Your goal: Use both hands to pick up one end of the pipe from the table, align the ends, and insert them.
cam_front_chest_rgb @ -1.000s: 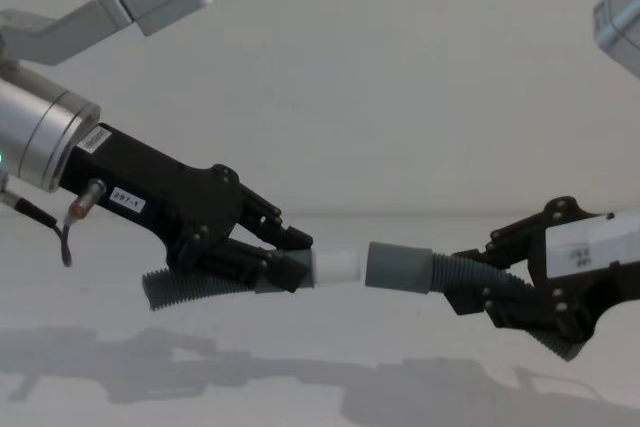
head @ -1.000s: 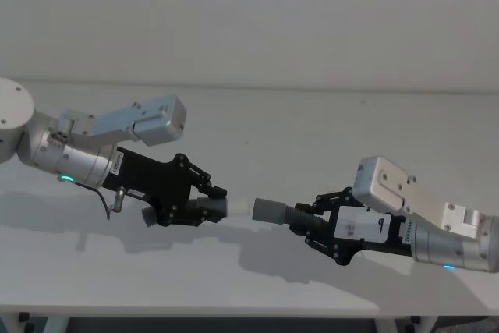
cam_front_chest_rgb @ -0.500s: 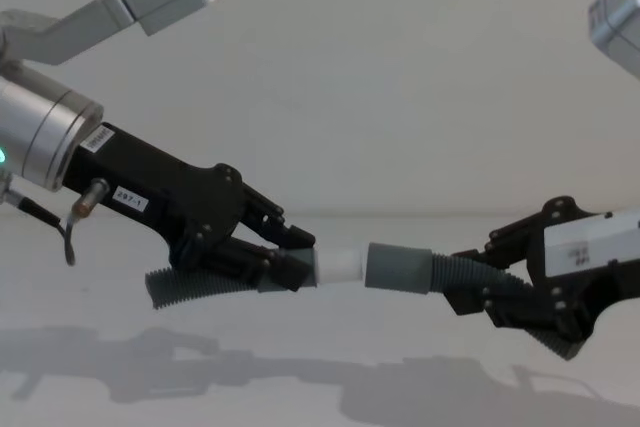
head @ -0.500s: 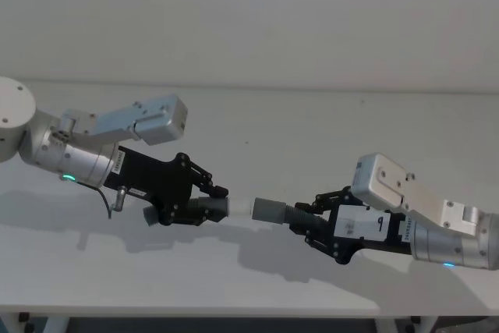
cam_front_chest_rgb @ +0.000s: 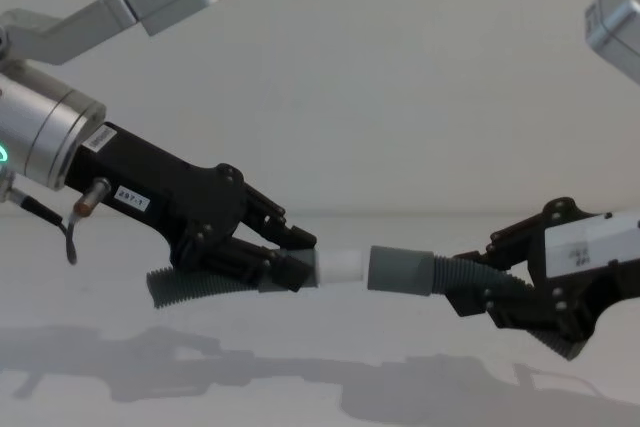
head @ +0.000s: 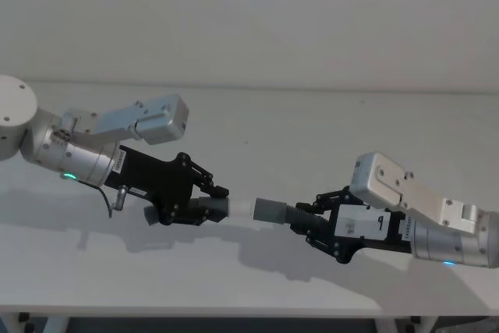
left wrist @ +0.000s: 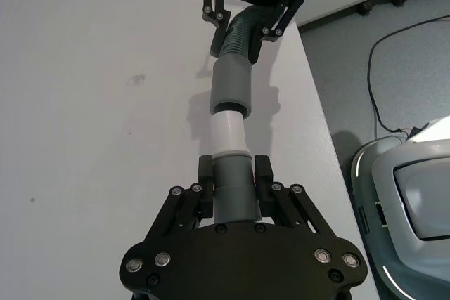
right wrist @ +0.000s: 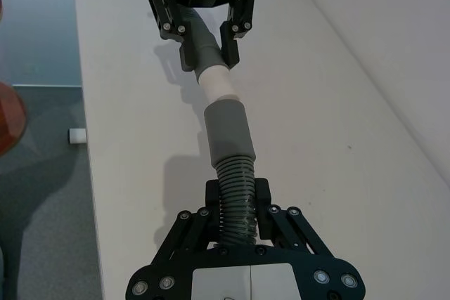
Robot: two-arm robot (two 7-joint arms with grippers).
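Over the last second both arms have held almost still, and the two hose ends have stayed close together. The left gripper [head: 221, 202] has its fingers clamped on the grey collar just behind the white tip [head: 243, 207], and the right gripper [head: 303, 216] has its fingers clamped on the ribbed part of the other hose [head: 296, 214], just behind the grey cuff [head: 269, 210]. Both pieces hang in the air above the surface [head: 312, 130], between the two grippers. The tip now meets the mouth of the cuff, much as it did a second ago. In my judgement alignment is done or nearly so and the push-in is just starting; most of the tip remains bare, so little if any of it has gone in.

The chest view, from the side, shows the white tip [cam_front_chest_rgb: 338, 266] and cuff [cam_front_chest_rgb: 401, 271] level with each other and well above the surface, with their shadow lying below; it also shows the free ribbed tail of the left hose [cam_front_chest_rgb: 185, 285] trailing under the left gripper [cam_front_chest_rgb: 300, 257], which the head view mostly hides.

The left wrist view looks straight along the hose: tip [left wrist: 229, 131] and cuff [left wrist: 231, 86] line up, with the tip entering or abutting the cuff. The right wrist view shows the cuff [right wrist: 228, 132] slightly angled to the tip [right wrist: 216, 83], a small bend at the joint that neither the head view nor the chest view makes clear. That tilt could make the tip bind at the cuff's rim.
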